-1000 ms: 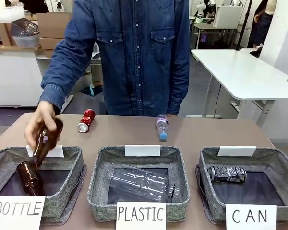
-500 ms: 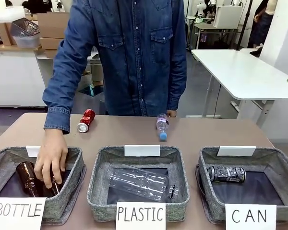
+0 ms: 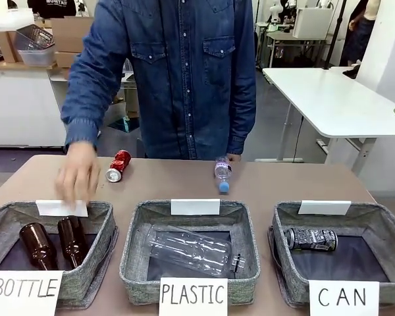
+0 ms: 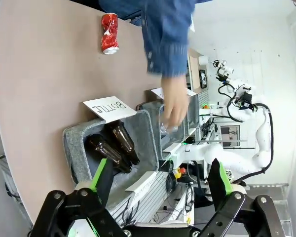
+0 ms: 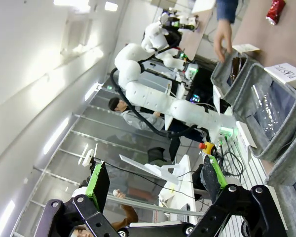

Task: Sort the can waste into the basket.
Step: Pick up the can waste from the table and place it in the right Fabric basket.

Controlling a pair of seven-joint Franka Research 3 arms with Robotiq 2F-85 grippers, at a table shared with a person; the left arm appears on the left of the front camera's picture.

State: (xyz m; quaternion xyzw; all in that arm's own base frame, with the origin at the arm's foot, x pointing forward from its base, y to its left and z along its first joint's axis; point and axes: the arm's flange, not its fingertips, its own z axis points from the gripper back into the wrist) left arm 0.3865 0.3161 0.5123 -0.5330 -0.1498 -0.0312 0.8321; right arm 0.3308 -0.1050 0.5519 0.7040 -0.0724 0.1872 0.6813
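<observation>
The left gripper (image 4: 160,173) held its jaws wide apart, gripping and touching nothing; the right gripper (image 5: 155,175) stood likewise, jaws spread and empty. The black can (image 3: 311,239) lay on its side inside the CAN basket (image 3: 382,220). The red can (image 3: 118,165) lay on the desk (image 3: 283,181), well left of that basket and beyond it, and the person's hand (image 3: 78,176) hung farther left still.

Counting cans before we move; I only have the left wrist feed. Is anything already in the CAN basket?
Observer: Yes, one black can lies on its side in the CAN basket.
Operator: Anything loose on the table besides the red can?
Observer: A small clear bottle with a blue cap lies near the far edge, to the red can's right in the front view.
Operator: And the right gripper?
Observer: Open, nothing between its fingers.
</observation>
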